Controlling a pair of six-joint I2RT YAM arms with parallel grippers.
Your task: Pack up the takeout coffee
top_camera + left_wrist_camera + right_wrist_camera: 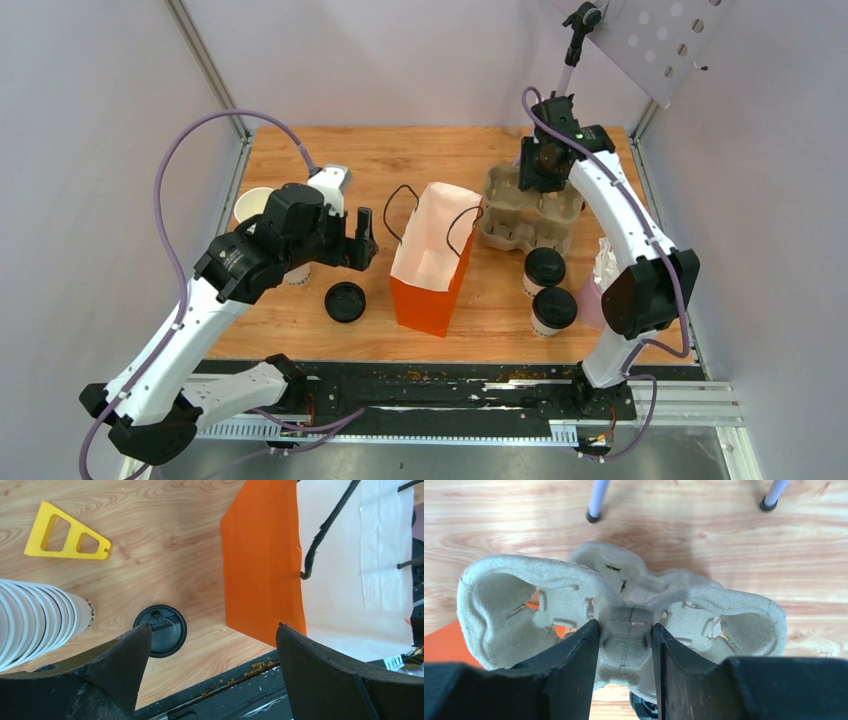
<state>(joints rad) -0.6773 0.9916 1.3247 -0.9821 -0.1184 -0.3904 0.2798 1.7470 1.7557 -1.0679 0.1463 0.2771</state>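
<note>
The right gripper [624, 628] pinches the pulp cup carrier [504, 595] by its centre ridge, probably to reposition it. Two lidded coffee cups [545, 268] stand at its five o'clock. The left gripper [212, 628] gapes empty at the orange bag's [260, 555] nine o'clock.

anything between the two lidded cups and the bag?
Nothing visible. Only bare table lies between the two lidded cups and the bag, whose mouth is open. The carrier sits behind the cups, off that line, pinched at its middle ridge by the right gripper.
</note>
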